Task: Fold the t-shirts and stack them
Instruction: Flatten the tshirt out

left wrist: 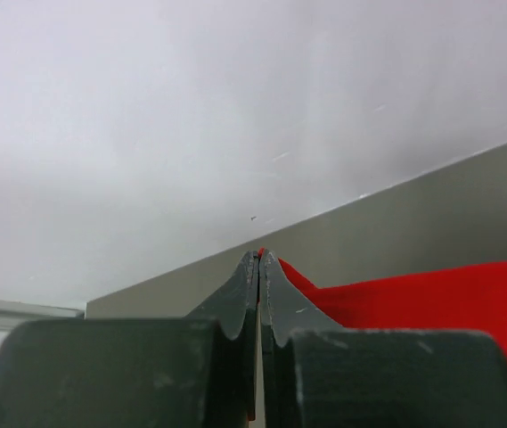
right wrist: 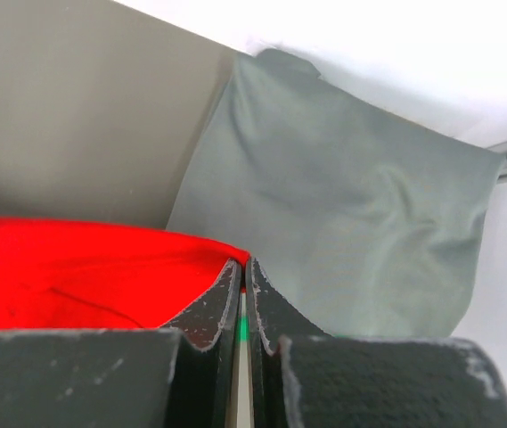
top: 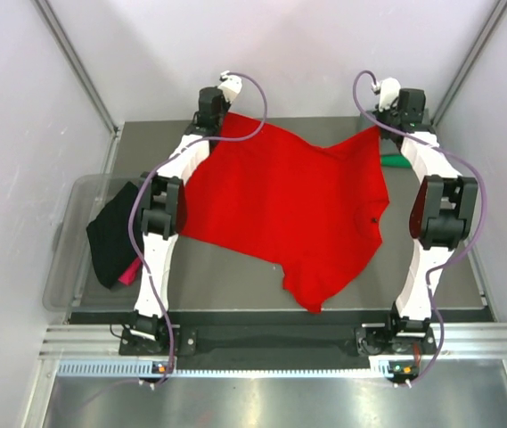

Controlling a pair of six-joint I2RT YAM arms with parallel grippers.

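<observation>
Red t-shirt (top: 289,201), both arms stretched far forward, left pincer (left wrist: 259,258) and right pincer (right wrist: 242,265) clenched on its edge

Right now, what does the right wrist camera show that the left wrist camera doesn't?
Only the right wrist view: a greyish cloth lying on the table beyond the right end effector. Only the left wrist view: the left end effector, and little else of its own. Both: a shut end effector pinching an edge of the red t-shirt, the grey table and the white wall behind.
</observation>
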